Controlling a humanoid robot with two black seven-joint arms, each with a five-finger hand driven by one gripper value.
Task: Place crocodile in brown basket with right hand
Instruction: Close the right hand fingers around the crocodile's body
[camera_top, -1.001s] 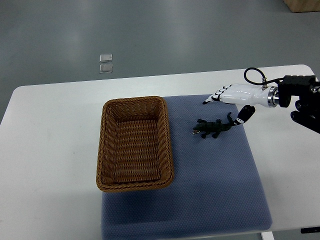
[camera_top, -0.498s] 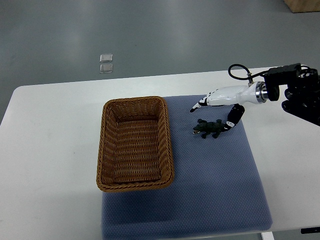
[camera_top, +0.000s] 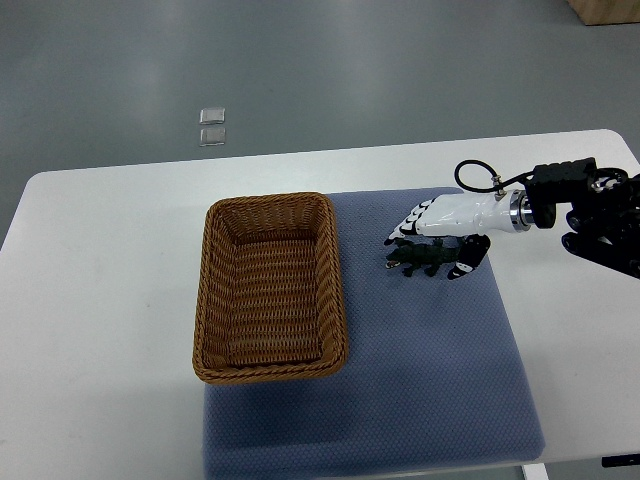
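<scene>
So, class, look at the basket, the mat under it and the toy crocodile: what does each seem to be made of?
Basket: woven wicker or rattan, judging by its brown interlaced strands; matte.
Mat: probably fabric or foam; blue-grey with a fine dotted texture and no shine.
Crocodile: likely moulded plastic or rubber; dark green, but too small to be sure.

This is looking like a robotics lab. A plain white table (camera_top: 100, 300) is standing on bare grey flooring (camera_top: 350, 70).
</scene>
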